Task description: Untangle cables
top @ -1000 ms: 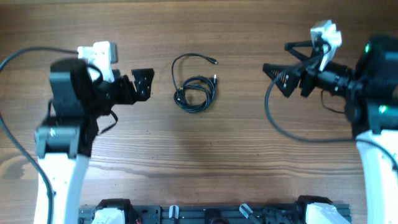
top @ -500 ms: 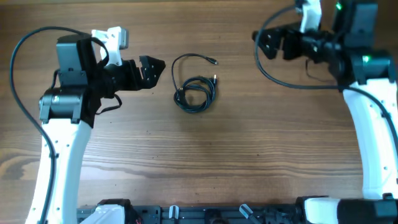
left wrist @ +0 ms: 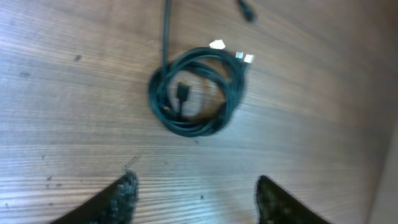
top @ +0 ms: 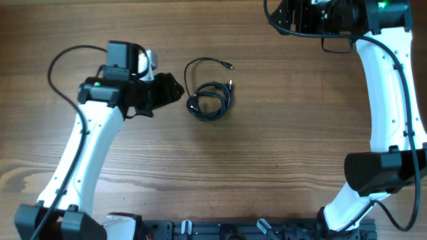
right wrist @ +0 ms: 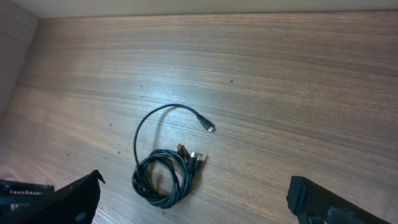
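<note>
The cables [top: 209, 100] lie as one small black coil on the wooden table, with a loose strand arcing up to a plug [top: 229, 66]. The coil shows in the left wrist view [left wrist: 196, 93] with silver plug ends [left wrist: 233, 53], and in the right wrist view [right wrist: 165, 177]. My left gripper [top: 175, 90] is open and empty, just left of the coil, its fingertips [left wrist: 196, 199] apart on the near side of it. My right gripper [top: 280, 17] is open and empty, high at the far right, well away from the coil.
The bare wooden table [top: 267, 153] surrounds the coil. A thick black wire [top: 63, 57] loops off the left arm. A dark rail with the arm bases [top: 227, 230] runs along the front edge.
My left gripper has moved right, close to the coil. My right arm has swung down and back toward the far edge. The cables have not moved.
</note>
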Available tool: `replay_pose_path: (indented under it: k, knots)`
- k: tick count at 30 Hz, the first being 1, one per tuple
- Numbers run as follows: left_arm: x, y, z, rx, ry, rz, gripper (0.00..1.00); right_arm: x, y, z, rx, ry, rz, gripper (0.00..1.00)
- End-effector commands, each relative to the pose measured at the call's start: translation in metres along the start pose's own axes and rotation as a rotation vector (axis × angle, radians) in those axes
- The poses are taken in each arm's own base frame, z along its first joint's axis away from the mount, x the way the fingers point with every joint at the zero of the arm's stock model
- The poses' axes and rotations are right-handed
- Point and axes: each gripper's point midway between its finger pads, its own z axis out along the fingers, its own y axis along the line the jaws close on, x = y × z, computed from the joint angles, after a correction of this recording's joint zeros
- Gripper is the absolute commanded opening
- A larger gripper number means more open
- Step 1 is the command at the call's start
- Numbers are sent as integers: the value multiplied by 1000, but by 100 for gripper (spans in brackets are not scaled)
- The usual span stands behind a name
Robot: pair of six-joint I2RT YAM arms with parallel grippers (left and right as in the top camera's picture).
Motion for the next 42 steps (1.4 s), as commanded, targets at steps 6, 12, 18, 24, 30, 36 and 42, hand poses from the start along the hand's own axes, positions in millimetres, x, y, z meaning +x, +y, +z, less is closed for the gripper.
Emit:
replay_pose_path:
  k: [6,12,18,24,30,36,42]
  knots:
    - [17,24,85,-274,-90,-293,39,3,-7,5,35,16,27,96]
    - [42,34,124,-359,-25,-338,26,2,-7,6,35,13,22,96]
    - [48,41,147,-405,-42,-384,25,3,-9,8,35,19,19,96]
    - [59,58,168,-462,-2,-387,11,3,-9,9,35,22,20,97]
    - [66,50,180,-401,105,-244,4,3,-9,9,35,22,19,99]
    - [-30,-39,41,149,-9,-78,4,5,28,6,-182,33,-29,95]
    - [-42,-63,-32,432,-40,-33,4,22,82,21,-249,92,-63,85]
